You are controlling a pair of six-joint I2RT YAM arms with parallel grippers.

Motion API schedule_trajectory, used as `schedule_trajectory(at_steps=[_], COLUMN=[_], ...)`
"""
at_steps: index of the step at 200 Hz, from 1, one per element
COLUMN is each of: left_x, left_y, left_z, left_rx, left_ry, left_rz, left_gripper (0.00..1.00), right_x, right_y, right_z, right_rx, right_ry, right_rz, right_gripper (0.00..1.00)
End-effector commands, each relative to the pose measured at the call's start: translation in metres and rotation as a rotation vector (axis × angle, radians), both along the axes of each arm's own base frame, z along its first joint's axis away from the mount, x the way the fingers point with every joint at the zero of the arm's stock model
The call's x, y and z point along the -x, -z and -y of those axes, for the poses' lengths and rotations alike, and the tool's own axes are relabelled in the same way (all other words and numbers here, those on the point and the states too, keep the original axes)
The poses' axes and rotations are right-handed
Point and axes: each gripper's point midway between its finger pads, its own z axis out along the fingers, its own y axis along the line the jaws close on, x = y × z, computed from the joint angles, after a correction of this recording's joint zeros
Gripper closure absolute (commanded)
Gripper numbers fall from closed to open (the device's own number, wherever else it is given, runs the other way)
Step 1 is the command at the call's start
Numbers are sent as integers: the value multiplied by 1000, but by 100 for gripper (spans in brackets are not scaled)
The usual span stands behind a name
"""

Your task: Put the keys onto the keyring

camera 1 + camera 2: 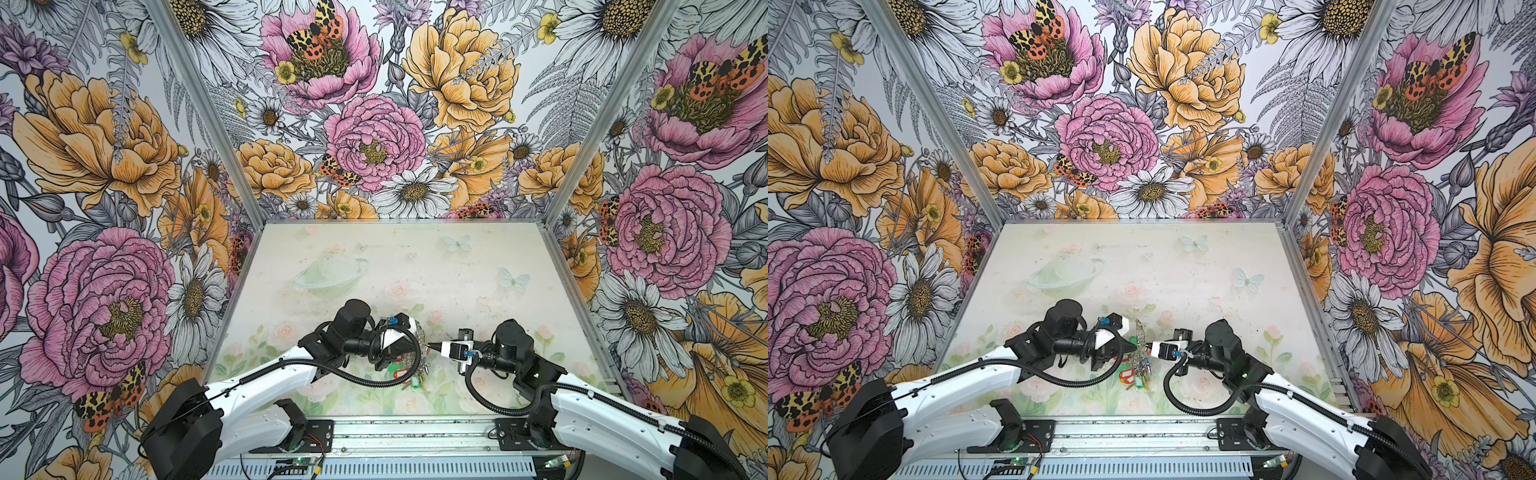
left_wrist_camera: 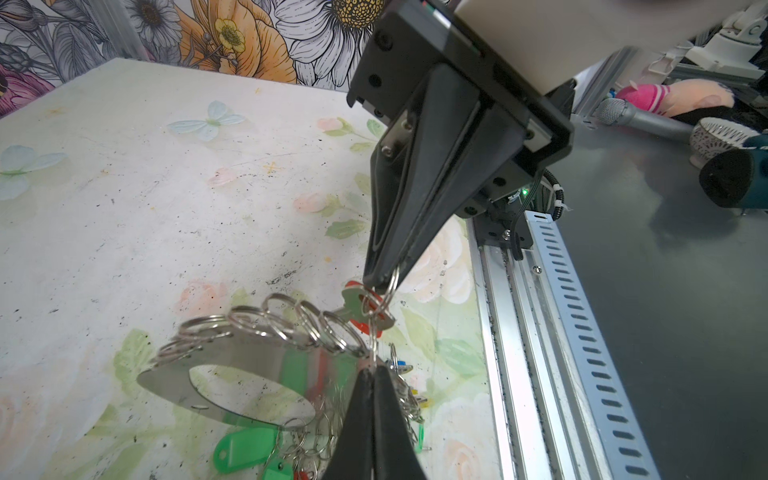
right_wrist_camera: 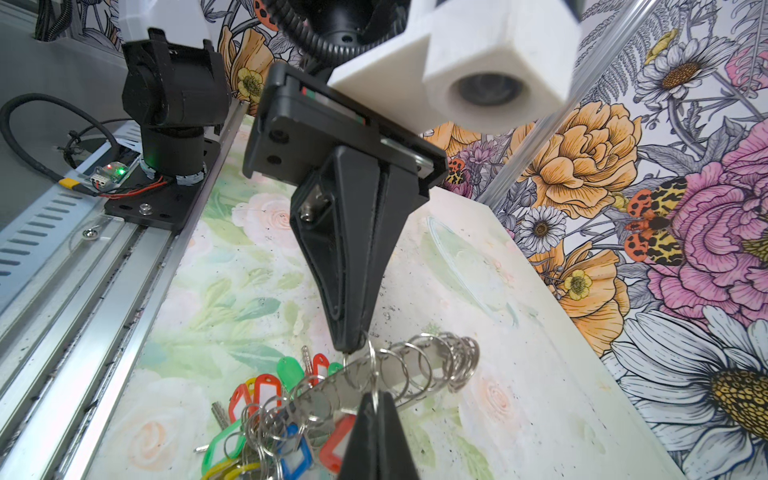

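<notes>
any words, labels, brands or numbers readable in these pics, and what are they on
No text can be read in any view.
Red tag: the white window shows no writing.
Blue tag: the window shows no writing.
Circuit board: any print is too small to read.
Keyring plate: no marking visible.

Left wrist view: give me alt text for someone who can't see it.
The left gripper and the right gripper, both shut, pinch different rings: the left one on the keyring, the right a small key ring. A key with a red tag sits at the small ring, seemingly threaded on; green tags hang from other rings.
</notes>
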Motion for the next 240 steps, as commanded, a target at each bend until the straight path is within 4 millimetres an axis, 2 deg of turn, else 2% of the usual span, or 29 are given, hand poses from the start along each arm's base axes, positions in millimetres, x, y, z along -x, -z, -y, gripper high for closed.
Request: schedule_trajectory(at_steps=[1, 240], left_x=[1, -9], left_y=[-15, -20], left_z=[4, 4], left_rx=[43, 61], left_ry=[35, -21], left_rz=[30, 27], left_gripper=[100, 100], right_x=[0, 9], right_y=[-16, -4], right_z=[-4, -13], right_rx=[-32, 3], right_ry=[-23, -67], right_rz=[8, -44], right_gripper=[100, 100])
